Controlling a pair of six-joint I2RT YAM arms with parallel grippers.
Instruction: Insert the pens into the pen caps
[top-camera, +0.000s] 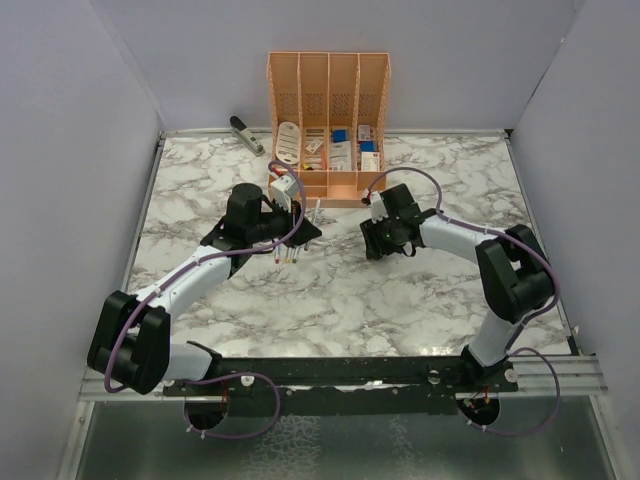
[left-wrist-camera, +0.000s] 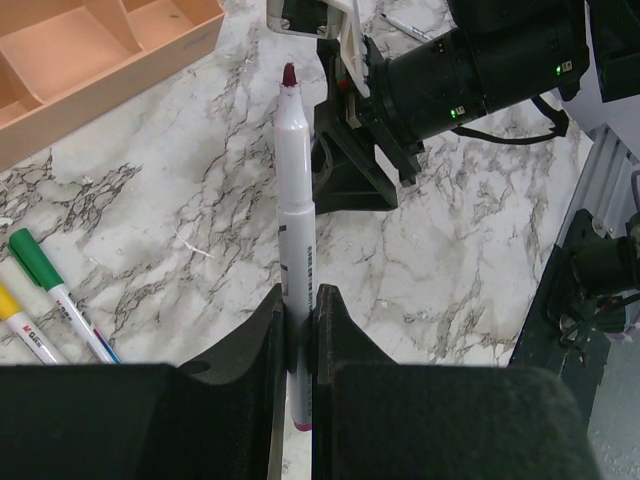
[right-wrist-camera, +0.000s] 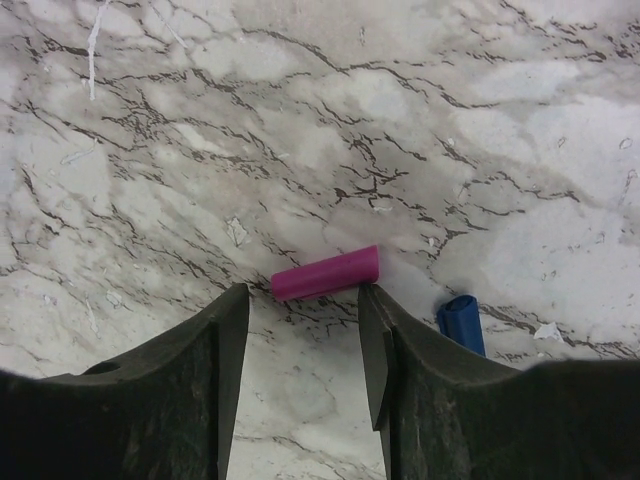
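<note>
Left wrist view gives the closest look at the grip: the left gripper (left-wrist-camera: 297, 300) has its matte black fingers closed tight on the uncapped pen (left-wrist-camera: 294, 190), a smooth whitish-grey cylinder with a stepped neck and a small dark-red tip that points away from the camera, toward the right arm (left-wrist-camera: 480, 70). Low at the left of that view lie a green-capped pen (left-wrist-camera: 50, 290) and a yellow-capped pen (left-wrist-camera: 20, 325) side by side on the table (left-wrist-camera: 180, 200), whose glossy white surface is veined with grey and black. A corner of the orange organiser (left-wrist-camera: 110, 45) shows at the upper left, its flat plastic compartments open to the camera. Right wrist view shows what the others do not – the right gripper (right-wrist-camera: 303, 300) stands partly apart, holding nothing, its tapered dark fingers low over the marble. The purple cap (right-wrist-camera: 325, 273), a short rounded magenta tube, lies on its side just past the fingertips, spanning the gap between them; its right end is very near the right finger, though I cannot tell whether they touch. A blue cap (right-wrist-camera: 460, 322) lies just beside that same finger's outer edge. Bare marble stretches beyond both caps. Top view alone shows the layout: both grippers are near the middle of the table just in front of the organiser's open front, with wide marble toward the arm bases, and a grey stapler (top-camera: 245, 135) sits by the far edge – well apart from both.
</note>
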